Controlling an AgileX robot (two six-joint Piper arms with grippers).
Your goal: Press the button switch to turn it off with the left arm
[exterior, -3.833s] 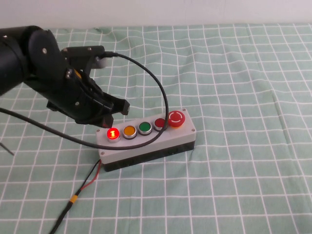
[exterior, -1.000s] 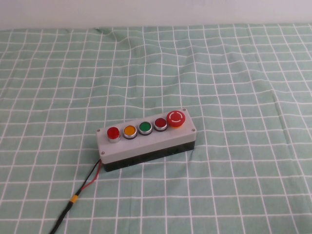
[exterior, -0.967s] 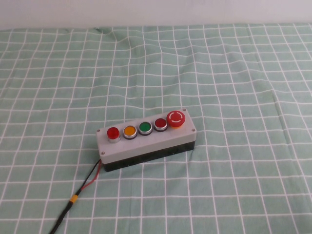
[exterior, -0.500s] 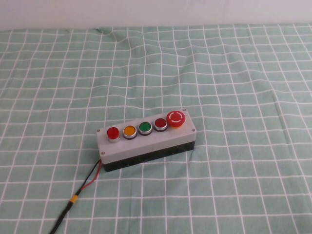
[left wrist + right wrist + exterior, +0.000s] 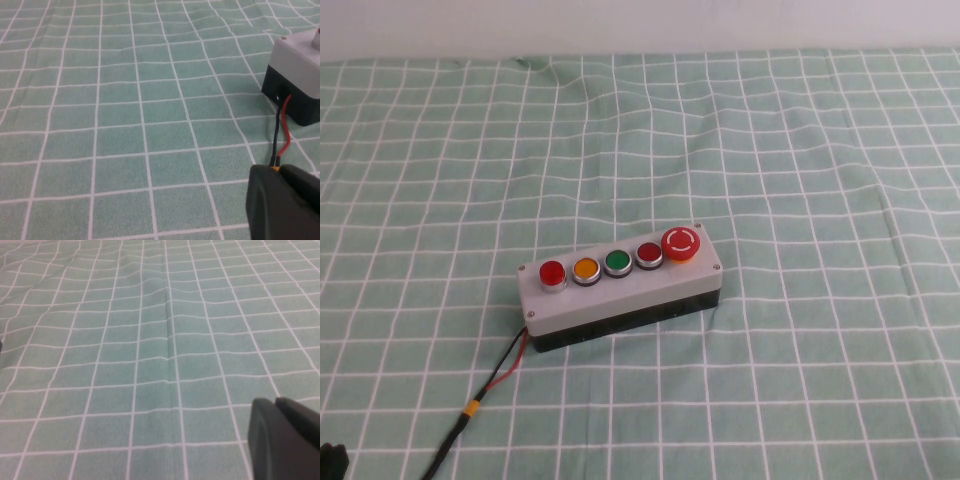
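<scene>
Lying apart: button switch (image 5: 552, 272), left pincer (image 5: 285, 202), right pincer (image 5: 282, 437).

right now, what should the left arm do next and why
Probably nothing more than park: the button switch beside the orange button looks unlit, so it seems already off. The left gripper hangs low over the checked cloth off the grey box's wired end; the right gripper is over cloth too.

It looked like a lab bench: a checked cloth (image 5: 770, 150), a wired button box (image 5: 620, 295), bare wall.
</scene>
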